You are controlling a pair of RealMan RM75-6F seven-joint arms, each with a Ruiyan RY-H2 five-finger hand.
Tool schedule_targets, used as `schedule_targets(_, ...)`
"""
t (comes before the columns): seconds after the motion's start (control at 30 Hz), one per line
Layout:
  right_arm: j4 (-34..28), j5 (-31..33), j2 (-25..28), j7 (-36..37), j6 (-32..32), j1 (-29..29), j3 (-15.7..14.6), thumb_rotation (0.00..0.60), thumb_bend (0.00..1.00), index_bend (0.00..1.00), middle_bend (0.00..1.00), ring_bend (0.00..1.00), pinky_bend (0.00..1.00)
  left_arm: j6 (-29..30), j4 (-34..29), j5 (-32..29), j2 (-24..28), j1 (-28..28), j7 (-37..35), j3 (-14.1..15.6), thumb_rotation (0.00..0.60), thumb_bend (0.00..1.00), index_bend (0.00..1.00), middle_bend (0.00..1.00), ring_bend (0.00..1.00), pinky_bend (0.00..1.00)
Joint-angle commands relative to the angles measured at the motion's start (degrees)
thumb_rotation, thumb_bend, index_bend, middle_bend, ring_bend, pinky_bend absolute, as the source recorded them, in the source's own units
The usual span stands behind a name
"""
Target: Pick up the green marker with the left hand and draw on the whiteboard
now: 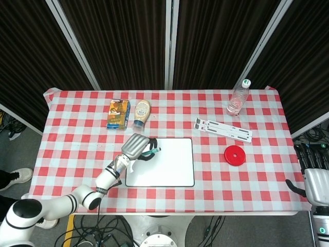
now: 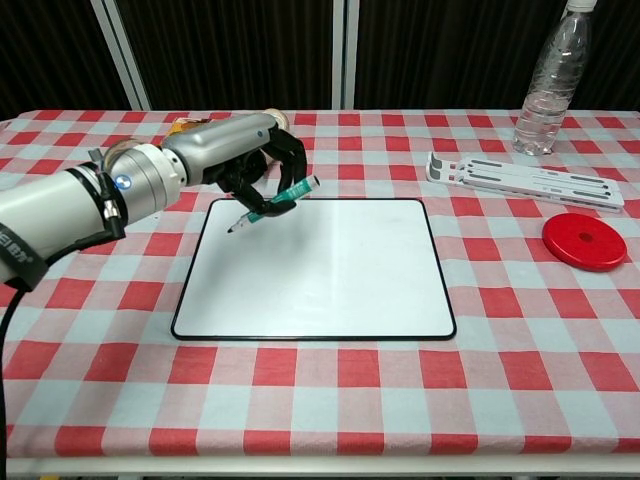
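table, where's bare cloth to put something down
Free: the front strip of the table below the whiteboard, and the cloth between the whiteboard and the red disc. Crowded: back left, around the left hand holding the green marker.

- left hand (image 1: pixel 136 146) grips green marker (image 1: pixel 150 152), over whiteboard (image 1: pixel 164 162) upper-left corner, frame centre
- right hand (image 1: pixel 313 172) at right edge, off the counter (image 1: pixel 77 128), holding nothing
- snack box (image 1: pixel 118 113), sauce bottle (image 1: pixel 142 113) above whiteboard
- red lid (image 1: pixel 235 155), white rack (image 1: pixel 223 129), water bottle (image 1: pixel 237 98) on right
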Motion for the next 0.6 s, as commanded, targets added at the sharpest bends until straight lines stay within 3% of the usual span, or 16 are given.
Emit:
schedule_targets(0.03,-0.06,-0.02,-0.14,-0.11,-0.12,0.01,-0.11,0.600,0.09,0.00,0.00,0.00,0.00,-0.36,3.66,1.66,-2.26,-1.17,-2.87,1.03,0.600,0.43,0.58,0.61,0.84,0.96)
schedule_targets(0.6,-0.68,0.86,0.12,-1.03,-0.15,-0.55,-0.23,0.600,0.10,0.00,0.00,0.00,0.00,2.14,15.65,4.56,-8.70,-2.12,-12.63,2.79,0.600,0.43,0.58,0.62,0.83,0.95)
